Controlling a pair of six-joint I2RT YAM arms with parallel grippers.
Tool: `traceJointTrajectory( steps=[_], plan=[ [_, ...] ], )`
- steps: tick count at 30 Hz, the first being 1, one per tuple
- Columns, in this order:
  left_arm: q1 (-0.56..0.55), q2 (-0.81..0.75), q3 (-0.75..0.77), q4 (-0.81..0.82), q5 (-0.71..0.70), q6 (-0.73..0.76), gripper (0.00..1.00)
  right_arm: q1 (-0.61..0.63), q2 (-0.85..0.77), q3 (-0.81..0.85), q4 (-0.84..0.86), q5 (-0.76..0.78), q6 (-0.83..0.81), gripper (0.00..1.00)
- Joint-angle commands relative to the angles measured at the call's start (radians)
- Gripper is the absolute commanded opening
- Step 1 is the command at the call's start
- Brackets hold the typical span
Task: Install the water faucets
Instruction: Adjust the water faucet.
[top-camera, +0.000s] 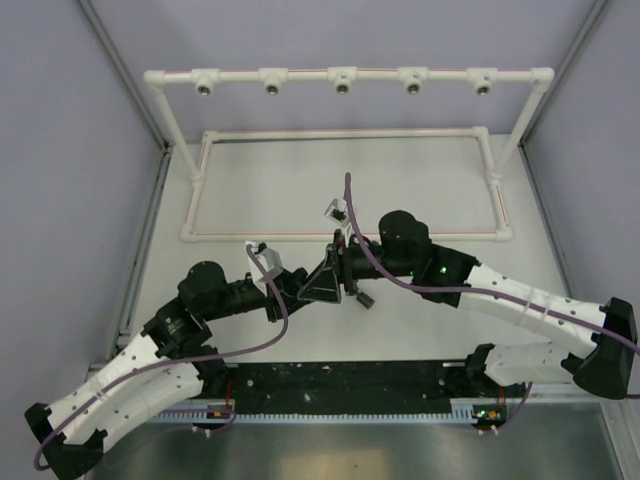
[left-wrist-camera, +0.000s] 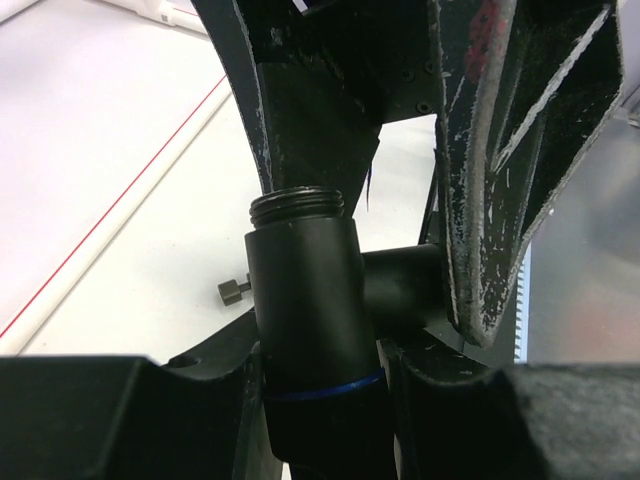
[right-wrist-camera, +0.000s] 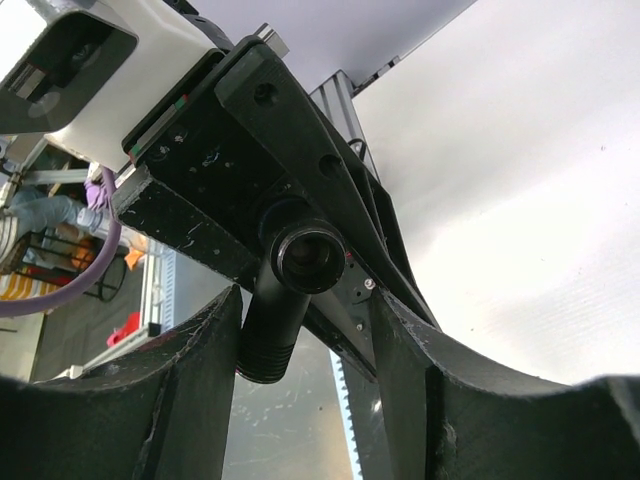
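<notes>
Faucet, black plastic, T-shaped, with a threaded collar at one end, a blue band low on the barrel and a short side branch: held off the white surface near the middle of the workspace. Left fingers, black: closed narrow on the lower barrel, one on each side at the blue band. Right fingers, black and scuffed: stood wide apart, flanking the faucet. The right wrist view showed the branch's open mouth facing the camera and the threaded end in the gap between them, close to one finger, though contact could not be told. Second faucet, a small dark stubby piece with a knurled head: lay on the surface just beside the meeting fingers, towards the right side, apart from both pairs. White pipe frame, carrying five round metal-ringed sockets along its top rail: stood at the far end of the surface, well apart from the fingers. White rectangular pipe base with a red line: lay flat on the surface in front of that rail.
</notes>
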Motion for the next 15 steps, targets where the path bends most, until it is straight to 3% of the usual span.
traceJointTrajectory(
  steps=[1, 15],
  plan=[
    [-0.006, -0.074, 0.046, 0.197, 0.028, -0.006, 0.00, -0.012, -0.008, -0.060, -0.156, 0.062, -0.062, 0.52],
    [-0.006, -0.126, 0.040, 0.229, -0.044, -0.026, 0.00, -0.009, -0.034, -0.114, -0.167, 0.059, -0.069, 0.52]
  ],
)
